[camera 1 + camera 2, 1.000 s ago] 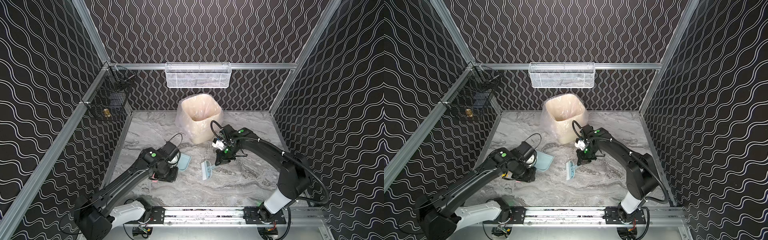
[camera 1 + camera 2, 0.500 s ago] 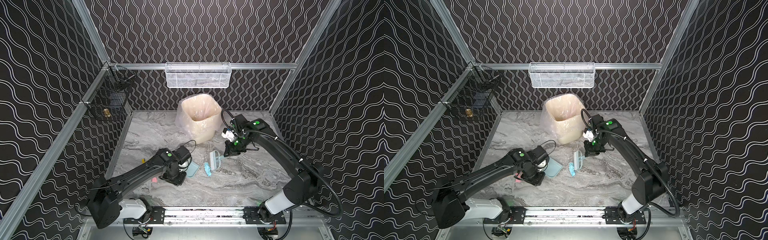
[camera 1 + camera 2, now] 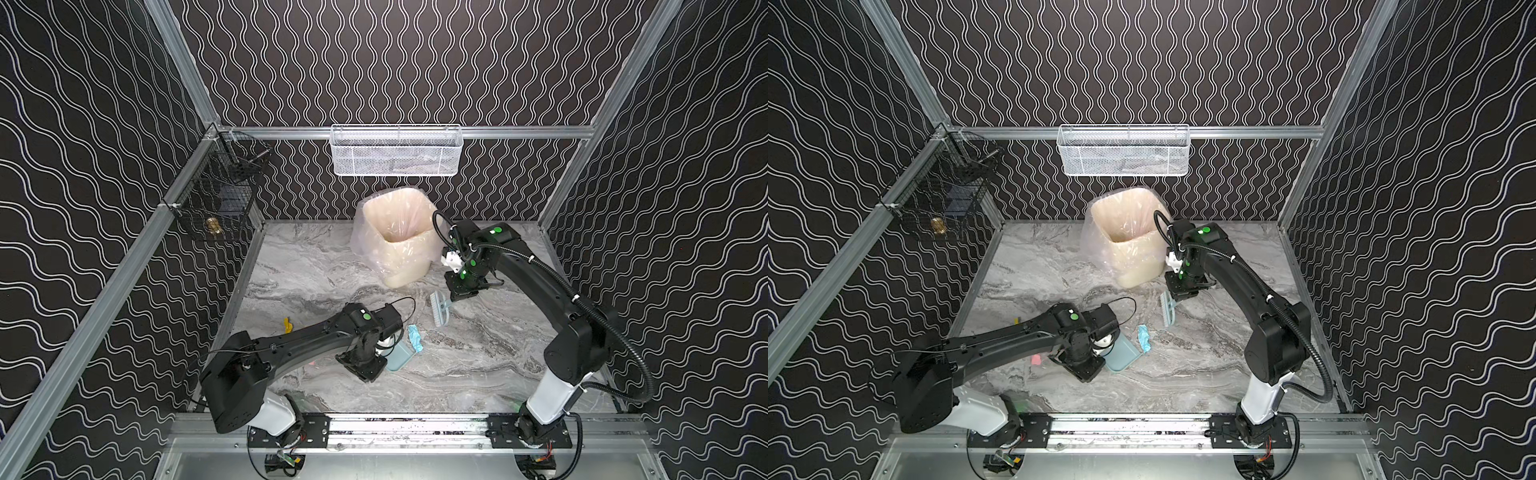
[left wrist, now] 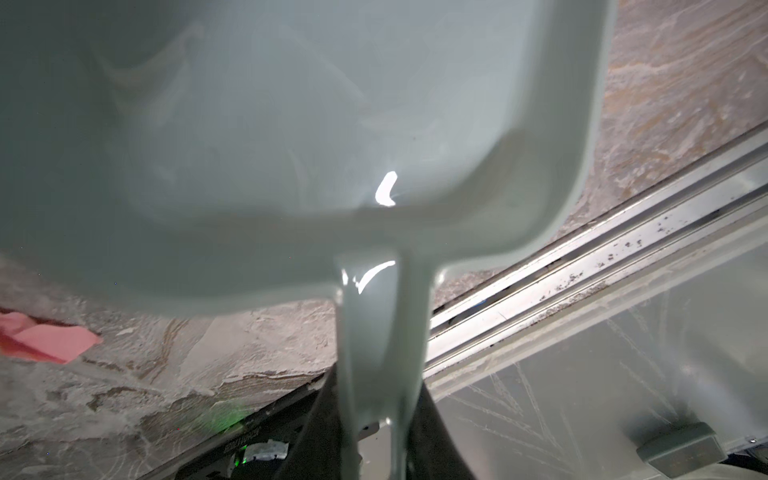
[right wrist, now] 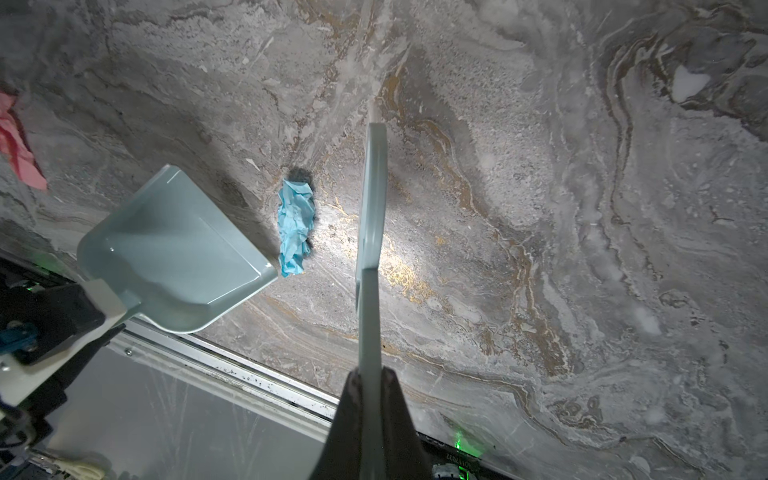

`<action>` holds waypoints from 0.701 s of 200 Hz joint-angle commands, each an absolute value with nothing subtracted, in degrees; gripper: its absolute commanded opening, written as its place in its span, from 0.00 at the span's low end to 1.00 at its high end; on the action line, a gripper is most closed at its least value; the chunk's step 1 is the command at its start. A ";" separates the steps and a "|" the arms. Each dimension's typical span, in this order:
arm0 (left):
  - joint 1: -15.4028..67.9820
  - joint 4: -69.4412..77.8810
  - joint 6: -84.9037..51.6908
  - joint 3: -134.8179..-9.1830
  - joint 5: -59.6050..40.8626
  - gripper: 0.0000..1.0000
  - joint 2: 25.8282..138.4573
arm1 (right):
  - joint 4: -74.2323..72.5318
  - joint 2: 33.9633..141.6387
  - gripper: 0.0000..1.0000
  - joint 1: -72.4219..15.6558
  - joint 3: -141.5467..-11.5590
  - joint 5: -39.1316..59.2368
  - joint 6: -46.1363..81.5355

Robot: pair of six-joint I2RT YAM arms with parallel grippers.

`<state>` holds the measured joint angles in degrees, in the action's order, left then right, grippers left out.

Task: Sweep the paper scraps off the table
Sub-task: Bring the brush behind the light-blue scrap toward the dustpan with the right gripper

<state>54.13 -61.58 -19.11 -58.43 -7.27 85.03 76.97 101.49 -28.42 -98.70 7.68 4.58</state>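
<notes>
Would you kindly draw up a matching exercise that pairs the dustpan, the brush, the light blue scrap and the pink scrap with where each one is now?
Things
1. dustpan
2. brush
3. light blue scrap
4. pink scrap

Places
A. on the table, next to the dustpan's open lip
B. gripped by the right gripper
C. on the table, beside the left arm
D. handle gripped by the left gripper

Pairs: 1-D, 2-B, 3-A, 4-C
</notes>
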 commanded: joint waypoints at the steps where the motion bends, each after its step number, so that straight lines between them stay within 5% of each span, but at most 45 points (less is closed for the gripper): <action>1: 54.23 -59.54 -17.51 -57.99 -11.48 0.00 85.72 | 77.64 102.15 0.00 -29.37 -98.66 6.37 3.71; 140: 54.24 -50.21 -20.52 -53.02 -16.79 0.00 88.67 | 76.23 106.84 0.00 -37.74 -97.82 6.31 3.10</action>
<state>54.24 -52.60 -19.40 -53.54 -15.79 88.36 75.48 106.26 -36.53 -97.89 5.41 3.84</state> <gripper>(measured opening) 0.215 0.087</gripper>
